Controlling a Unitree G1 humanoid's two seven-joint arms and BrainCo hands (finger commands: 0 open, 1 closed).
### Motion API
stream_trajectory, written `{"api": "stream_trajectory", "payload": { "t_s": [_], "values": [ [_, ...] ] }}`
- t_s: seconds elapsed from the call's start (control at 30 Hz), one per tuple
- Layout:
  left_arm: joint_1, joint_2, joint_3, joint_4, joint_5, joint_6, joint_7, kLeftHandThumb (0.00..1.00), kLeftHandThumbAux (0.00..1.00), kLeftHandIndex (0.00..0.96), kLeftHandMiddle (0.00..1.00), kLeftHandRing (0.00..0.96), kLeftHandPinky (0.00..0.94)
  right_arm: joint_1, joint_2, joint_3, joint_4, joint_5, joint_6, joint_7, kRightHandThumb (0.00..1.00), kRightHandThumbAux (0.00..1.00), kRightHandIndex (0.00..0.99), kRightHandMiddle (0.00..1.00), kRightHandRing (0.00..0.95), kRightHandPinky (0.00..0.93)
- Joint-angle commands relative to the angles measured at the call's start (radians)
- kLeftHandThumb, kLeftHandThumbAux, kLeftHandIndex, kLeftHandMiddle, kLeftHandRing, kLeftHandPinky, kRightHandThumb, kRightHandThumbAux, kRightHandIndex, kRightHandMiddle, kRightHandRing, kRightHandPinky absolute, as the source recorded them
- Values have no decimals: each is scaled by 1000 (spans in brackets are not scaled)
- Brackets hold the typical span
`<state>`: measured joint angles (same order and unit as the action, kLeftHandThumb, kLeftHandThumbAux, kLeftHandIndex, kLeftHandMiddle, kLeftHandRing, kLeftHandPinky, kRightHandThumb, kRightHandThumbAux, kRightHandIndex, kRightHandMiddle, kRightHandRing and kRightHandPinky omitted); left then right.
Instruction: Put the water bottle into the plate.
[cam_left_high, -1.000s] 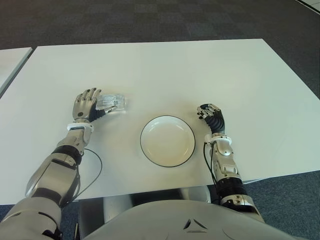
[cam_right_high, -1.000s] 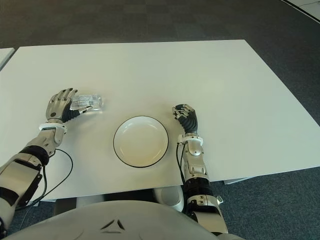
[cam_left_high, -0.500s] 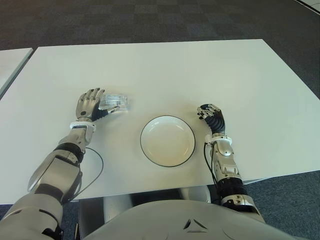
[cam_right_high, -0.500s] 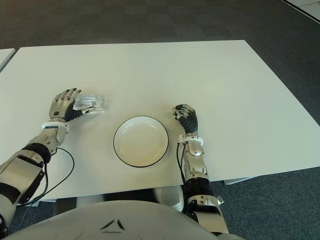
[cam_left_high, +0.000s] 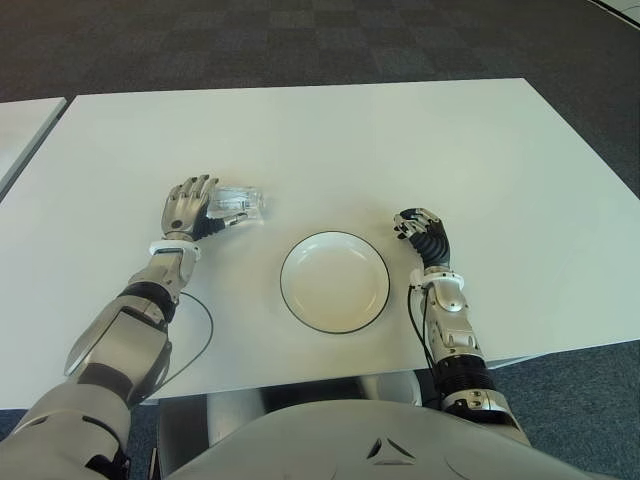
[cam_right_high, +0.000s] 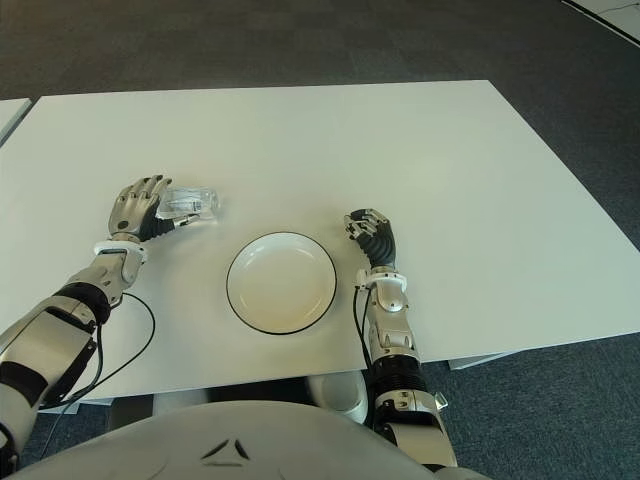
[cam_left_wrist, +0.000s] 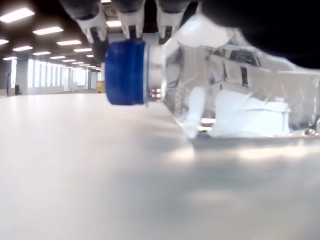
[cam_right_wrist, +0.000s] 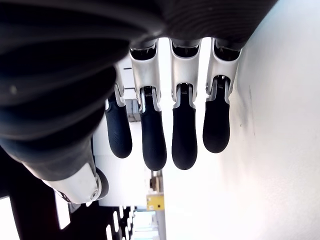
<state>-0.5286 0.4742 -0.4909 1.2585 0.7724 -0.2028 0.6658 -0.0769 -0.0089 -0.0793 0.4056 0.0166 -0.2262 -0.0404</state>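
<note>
Your left hand (cam_left_high: 187, 208) is at the clear water bottle (cam_left_high: 238, 205), which lies on its side on the white table (cam_left_high: 330, 140). The fingers are spread and relaxed over the bottle's near side, touching or just beside it, but not closed around it, so you hold nothing yet. In the left wrist view, the blue cap (cam_left_wrist: 126, 72) sits just under your fingertips (cam_left_wrist: 131, 20), and the bottle's body rests flat on the table. The round white plate (cam_left_high: 335, 281) with its dark rim sits empty, beyond the bottle on the side away from your left hand, near but apart from it. Your right hand (cam_left_high: 422, 233) shows just past the plate's far side, fingers curled in and holding nothing. The main risk, in my judgement, is rolling: the bottle is smooth and lying down, so a push from open fingers could send it sliding or rolling away. Closing near the cap rather than the body could let it pivot and slip out during the lift.
</note>
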Motion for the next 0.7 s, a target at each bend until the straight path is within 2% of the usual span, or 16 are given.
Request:
{"api": "stream_trajectory", "payload": {
  "t_s": [0.03, 0.7],
  "values": [
    [53, -40, -43, 37, 14, 22, -86, 547, 146, 0, 0, 0, 0, 15, 2, -4, 21, 9, 16, 6, 708, 732, 429, 498, 512, 530],
    [20, -64, -88, 52, 17, 89, -123, 556, 219, 0, 0, 0, 0, 13, 5, -4, 27, 5, 7, 5, 708, 733, 430, 496, 515, 539]
  ]
}}
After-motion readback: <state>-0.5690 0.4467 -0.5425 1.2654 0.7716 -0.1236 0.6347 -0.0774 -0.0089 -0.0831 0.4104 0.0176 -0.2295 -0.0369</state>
